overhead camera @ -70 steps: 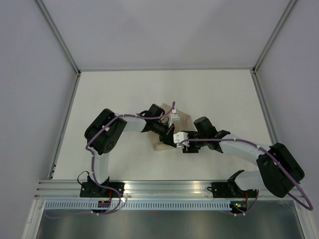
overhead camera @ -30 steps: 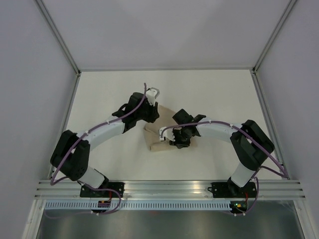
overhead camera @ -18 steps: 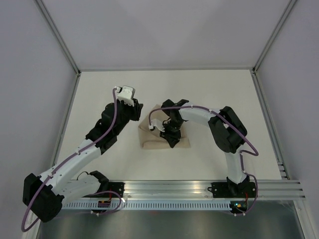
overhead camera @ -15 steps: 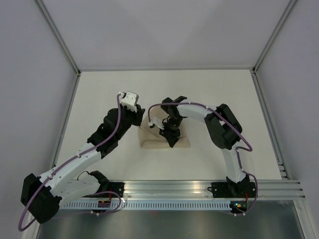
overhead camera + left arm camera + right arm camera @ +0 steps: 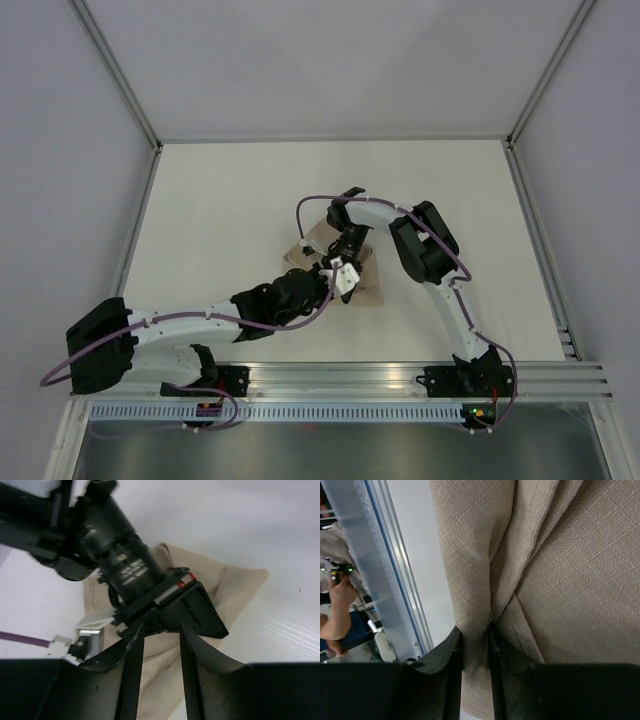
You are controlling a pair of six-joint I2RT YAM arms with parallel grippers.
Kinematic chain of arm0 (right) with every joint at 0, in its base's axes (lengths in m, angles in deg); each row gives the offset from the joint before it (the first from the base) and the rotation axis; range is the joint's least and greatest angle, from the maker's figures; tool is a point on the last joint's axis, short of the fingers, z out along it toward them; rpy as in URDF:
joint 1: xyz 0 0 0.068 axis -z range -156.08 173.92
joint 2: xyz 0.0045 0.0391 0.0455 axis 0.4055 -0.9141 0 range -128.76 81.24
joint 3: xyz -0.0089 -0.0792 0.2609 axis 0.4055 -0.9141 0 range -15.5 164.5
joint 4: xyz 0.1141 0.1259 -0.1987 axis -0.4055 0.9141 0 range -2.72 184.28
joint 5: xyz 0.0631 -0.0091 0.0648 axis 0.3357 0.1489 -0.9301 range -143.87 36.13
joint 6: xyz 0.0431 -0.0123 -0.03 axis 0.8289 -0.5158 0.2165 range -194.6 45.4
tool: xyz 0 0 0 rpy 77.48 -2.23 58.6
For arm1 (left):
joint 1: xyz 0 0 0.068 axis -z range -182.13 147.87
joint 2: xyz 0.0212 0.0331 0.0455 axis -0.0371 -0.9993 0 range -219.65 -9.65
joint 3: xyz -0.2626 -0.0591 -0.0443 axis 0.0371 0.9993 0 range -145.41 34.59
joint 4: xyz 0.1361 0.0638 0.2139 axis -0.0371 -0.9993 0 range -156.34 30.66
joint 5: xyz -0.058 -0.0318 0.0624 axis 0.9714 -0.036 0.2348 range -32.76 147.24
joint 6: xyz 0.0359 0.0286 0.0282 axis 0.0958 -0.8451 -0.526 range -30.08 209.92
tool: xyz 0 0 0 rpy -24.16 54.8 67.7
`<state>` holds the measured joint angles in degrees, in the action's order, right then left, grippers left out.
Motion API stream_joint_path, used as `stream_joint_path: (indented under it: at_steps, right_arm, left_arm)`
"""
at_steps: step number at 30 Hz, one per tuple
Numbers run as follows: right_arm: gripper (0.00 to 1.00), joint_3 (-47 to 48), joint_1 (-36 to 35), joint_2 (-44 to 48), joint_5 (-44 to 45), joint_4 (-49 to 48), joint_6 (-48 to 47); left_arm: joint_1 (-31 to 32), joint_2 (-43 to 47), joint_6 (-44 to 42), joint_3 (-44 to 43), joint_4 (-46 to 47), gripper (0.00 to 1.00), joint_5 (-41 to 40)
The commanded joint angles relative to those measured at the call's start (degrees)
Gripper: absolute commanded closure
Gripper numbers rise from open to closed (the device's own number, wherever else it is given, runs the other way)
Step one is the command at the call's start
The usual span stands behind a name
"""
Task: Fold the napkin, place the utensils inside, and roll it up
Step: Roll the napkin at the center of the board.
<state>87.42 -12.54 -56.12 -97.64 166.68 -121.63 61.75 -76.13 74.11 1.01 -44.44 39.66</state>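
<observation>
The tan napkin lies bunched and folded at the table's middle. My right gripper reaches down onto it from the far side and is shut on a thick fold of the napkin, the cloth pinched between its fingers. My left gripper comes in raised from the near left. In the left wrist view its jaws stand slightly apart over the napkin, holding nothing, just short of the right gripper's black body. The fork is hidden.
White table with grey walls and metal posts around it. An aluminium rail runs along the near edge by the arm bases. The two arms crowd together over the napkin.
The left arm has swung from the napkin's far left round to its near side, its gripper raised. The right arm has curled in tighter and now holds the cloth.
</observation>
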Motion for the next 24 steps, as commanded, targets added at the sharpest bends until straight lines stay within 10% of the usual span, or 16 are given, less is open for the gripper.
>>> stream_joint_path:
  at_steps: [1, 24]
  right_arm:
    - [0.86, -0.5, -0.4, -8.3, 11.7, -4.5, -5.1]
    - [0.86, 0.4, 2.4, -9.3, 11.9, -4.0, -4.3]
  left_arm:
    - [3.6, -5.5, -6.2, -1.7, 0.5, 0.6, -2.0]
    - [7.1, -21.1, -9.0, -2.1, 0.2, 0.44, 4.0]
